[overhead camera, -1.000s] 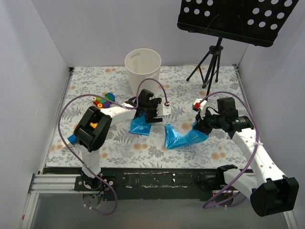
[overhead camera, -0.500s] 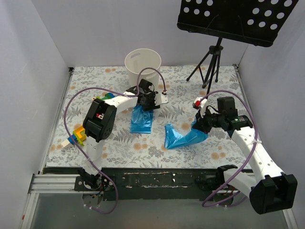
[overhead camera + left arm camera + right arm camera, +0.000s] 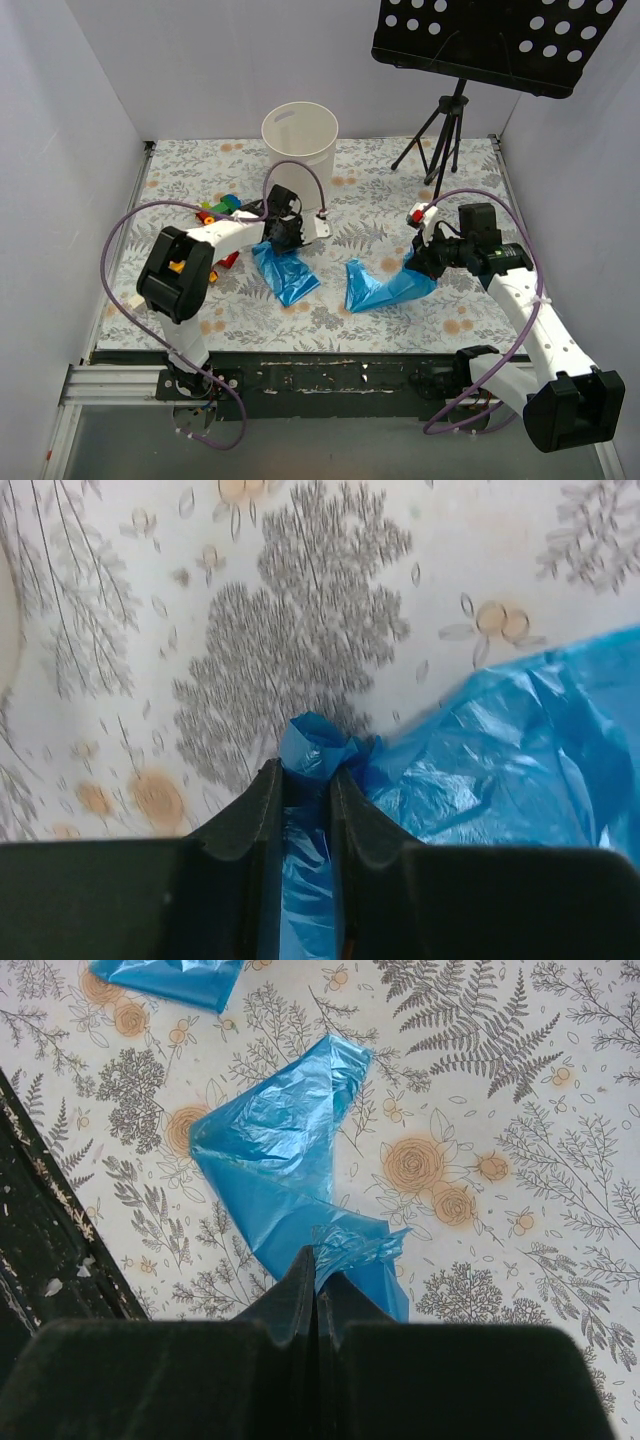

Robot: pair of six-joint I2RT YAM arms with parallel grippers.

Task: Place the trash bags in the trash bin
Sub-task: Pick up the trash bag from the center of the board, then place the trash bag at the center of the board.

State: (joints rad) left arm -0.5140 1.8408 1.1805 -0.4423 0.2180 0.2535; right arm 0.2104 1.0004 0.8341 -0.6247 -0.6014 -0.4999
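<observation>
Now left claw (image 3: 305,775) clamps one trash bag (image 3: 500,760), right claw (image 3: 317,1260) the other bag (image 3: 270,1150).

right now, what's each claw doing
left claw: closed, pinching the left blue bag
right claw: closed, pinching the right blue bag

Overhead view: the music stand (image 3: 490,45) is cut off by the top edge. The toy blocks (image 3: 222,207) are partly covered by the left arm (image 3: 232,232), so they cannot be counted. The fingertips of the left gripper (image 3: 283,238) and right gripper (image 3: 418,262) are hidden beneath their own wrists.

Left wrist view: the left trash bag (image 3: 500,770) runs off the right edge. A pale curved surface (image 3: 6,620) at the left edge, possibly the trash bin (image 3: 300,140), is too cropped to identify.

Right wrist view: the left trash bag is cut by the top edge. The pinched end of the right trash bag (image 3: 280,1150) is hidden between the fingers.
</observation>
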